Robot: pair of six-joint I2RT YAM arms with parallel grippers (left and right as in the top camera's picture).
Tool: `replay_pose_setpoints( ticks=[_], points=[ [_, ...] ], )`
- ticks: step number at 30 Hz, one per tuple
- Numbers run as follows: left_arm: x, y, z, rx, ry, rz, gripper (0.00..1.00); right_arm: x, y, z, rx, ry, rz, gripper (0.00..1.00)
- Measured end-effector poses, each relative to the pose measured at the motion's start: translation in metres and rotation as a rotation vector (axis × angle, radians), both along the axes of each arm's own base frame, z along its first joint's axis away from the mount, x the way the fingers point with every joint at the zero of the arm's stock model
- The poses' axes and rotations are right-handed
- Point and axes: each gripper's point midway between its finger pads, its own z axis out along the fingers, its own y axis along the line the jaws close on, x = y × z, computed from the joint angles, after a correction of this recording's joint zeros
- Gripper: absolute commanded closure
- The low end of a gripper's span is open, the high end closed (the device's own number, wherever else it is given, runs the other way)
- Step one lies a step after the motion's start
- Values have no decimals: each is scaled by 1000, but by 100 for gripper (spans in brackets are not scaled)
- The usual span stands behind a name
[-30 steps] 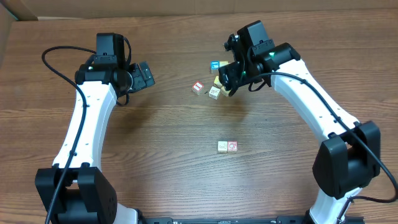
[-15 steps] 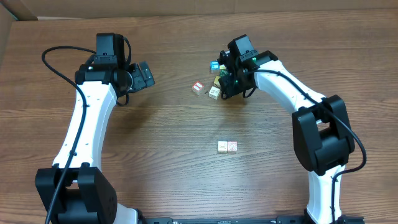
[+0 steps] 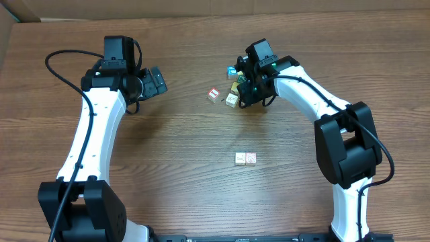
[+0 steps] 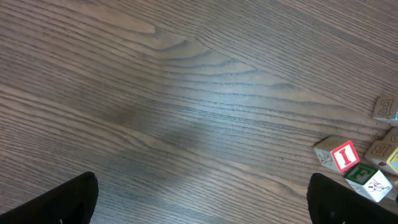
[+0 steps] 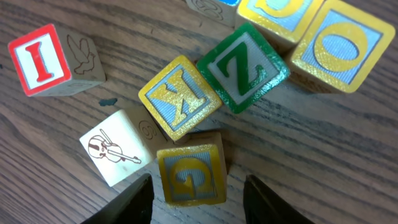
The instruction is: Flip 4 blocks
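The left gripper (image 3: 160,81) hangs over the bare table (image 3: 168,181), its fingers spread fully wide and holding nothing. To its right lies the red I block (image 3: 214,94), a little apart from the cluster. Next is the cream violin block (image 5: 116,155), touching the yellow K block (image 5: 179,96) — and just beside both, the yellow G block (image 5: 189,175). The right gripper (image 3: 246,96) stands over this G block, one finger on each side, partly apart with a narrow gap showing — not clamped. The green Z block (image 5: 244,67) touches the K block. Nearer the robot, well apart, a pair of blocks (image 3: 246,158) sits side by side, touching.
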Motion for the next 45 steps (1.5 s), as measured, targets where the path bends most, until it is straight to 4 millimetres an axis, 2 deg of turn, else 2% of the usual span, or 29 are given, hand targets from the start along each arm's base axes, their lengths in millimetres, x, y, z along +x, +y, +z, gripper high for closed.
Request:
replay_pose_setpoints(
  ticks=[5, 7, 10, 16, 20, 24, 26, 31, 35, 38, 41, 45],
  points=[
    [0, 0, 0, 0, 0, 0, 0, 0, 0, -5, -2, 7, -1, 60],
    [0, 0, 0, 0, 0, 0, 0, 0, 0, -6, -3, 6, 1, 61],
    [0, 0, 0, 0, 0, 0, 0, 0, 0, -6, -1, 5, 0, 55],
    [0, 0, 0, 0, 0, 0, 0, -1, 2, -5, 11, 10, 4, 55],
    [0, 0, 0, 0, 0, 0, 0, -1, 3, -5, 15, 12, 4, 65],
    [0, 0, 0, 0, 0, 1, 0, -1, 3, -5, 15, 13, 4, 67],
    [0, 0, 0, -1, 0, 1, 0, -1, 3, -5, 17, 16, -6, 66],
    [0, 0, 0, 0, 0, 1, 0, -1, 2, -5, 21, 21, -17, 48],
    [0, 0, 0, 0, -2, 1, 0, -3, 2, -6, 20, 32, -22, 48],
    [10, -1, 5, -6, -46, -1, 0, -4, 2, -6, 19, 36, -21, 51],
    [16, -7, 8, -49, -73, 2, 0, -5, 1, -7, 19, 38, -22, 57],
    [14, -36, 7, -165, -62, -89, 0, -4, 2, -9, 23, 31, -23, 58]
  ],
)
